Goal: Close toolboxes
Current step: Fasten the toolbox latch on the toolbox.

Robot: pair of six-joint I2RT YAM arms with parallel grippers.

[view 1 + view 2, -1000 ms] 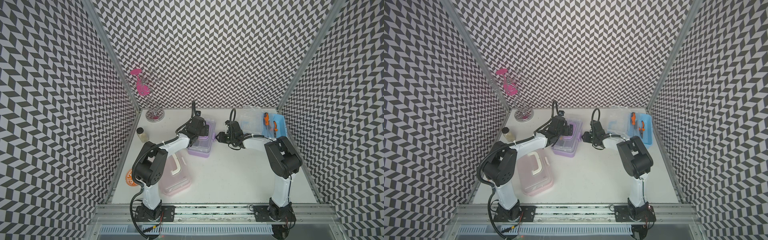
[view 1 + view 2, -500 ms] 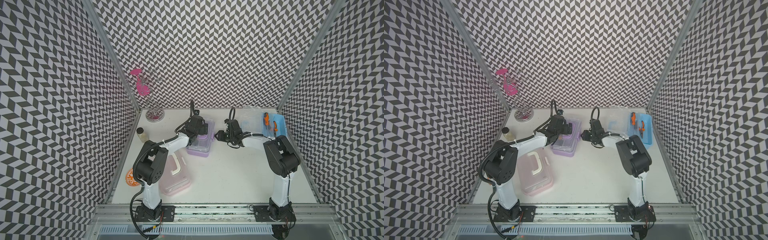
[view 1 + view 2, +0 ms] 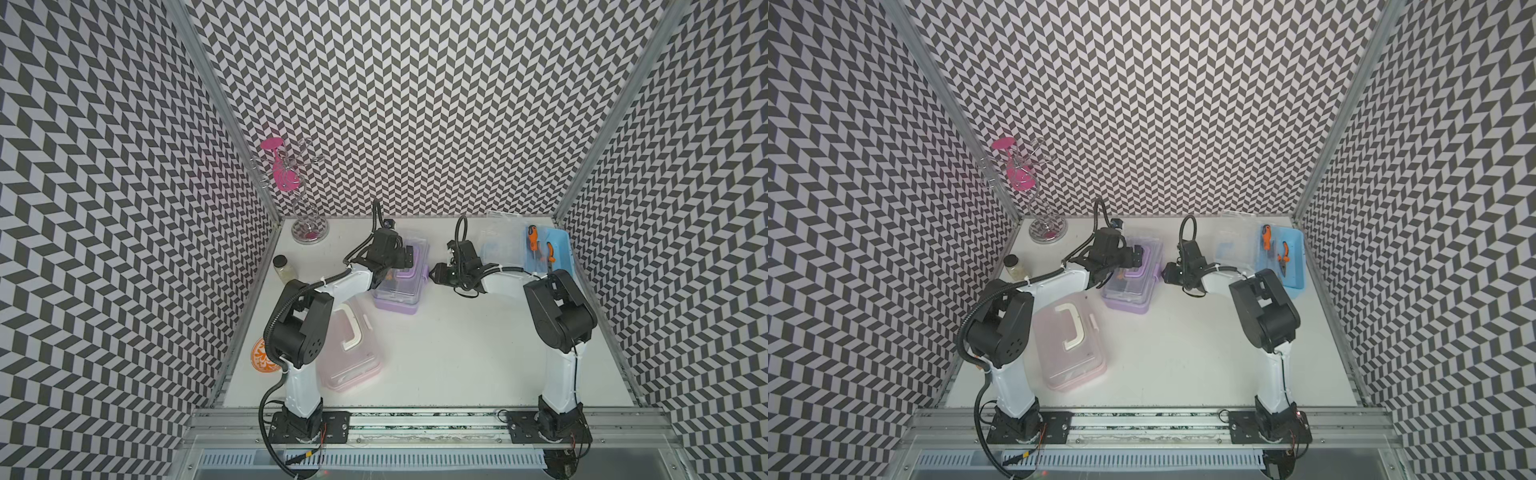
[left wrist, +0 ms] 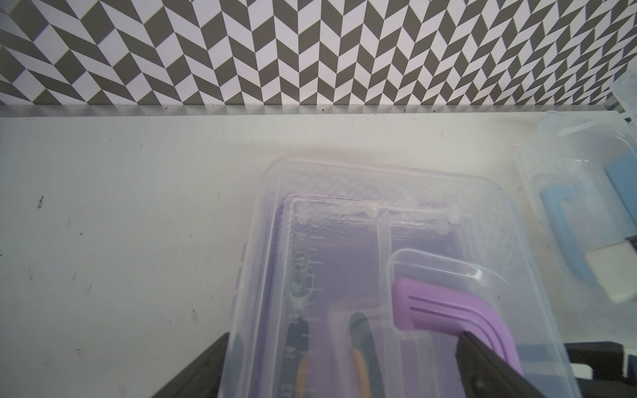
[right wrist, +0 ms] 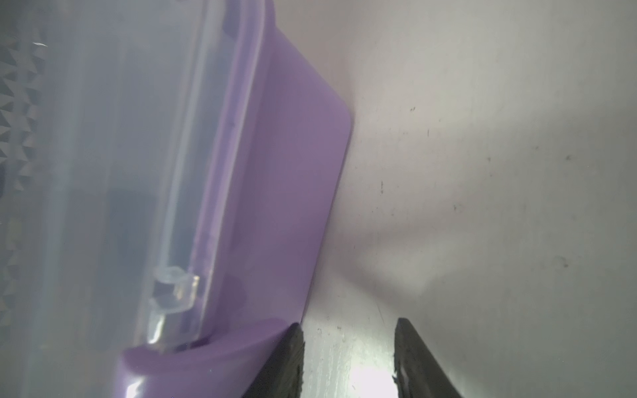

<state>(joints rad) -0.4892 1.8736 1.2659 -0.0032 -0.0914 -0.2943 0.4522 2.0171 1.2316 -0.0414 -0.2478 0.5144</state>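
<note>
In both top views the purple toolbox [image 3: 399,293] [image 3: 1128,291] sits mid-back with its clear lid down. My left gripper [image 3: 405,259] [image 4: 344,379] hovers over that lid, open, one finger outside the lid's edge and the other against the purple handle [image 4: 448,310]. My right gripper [image 3: 436,274] [image 5: 348,358] stands open low at the box's right end. One of its fingertips [image 5: 289,344] touches the purple base [image 5: 282,193], and bare table shows between the jaws. The pink toolbox [image 3: 353,357] lies front left, lid down. The blue toolbox [image 3: 552,253] is open, its lid [image 3: 498,247] folded back.
A small jar [image 3: 282,266] stands by the left wall. A wire stand holding a pink glass [image 3: 309,224] fills the back left corner. Orange-handled tools [image 3: 540,249] lie in the blue base. An orange disc [image 3: 262,357] sits by the left rail.
The right gripper has edged a little left toward the purple toolbox's end. The left gripper has shifted slightly over the lid. Nothing else has moved.
</note>
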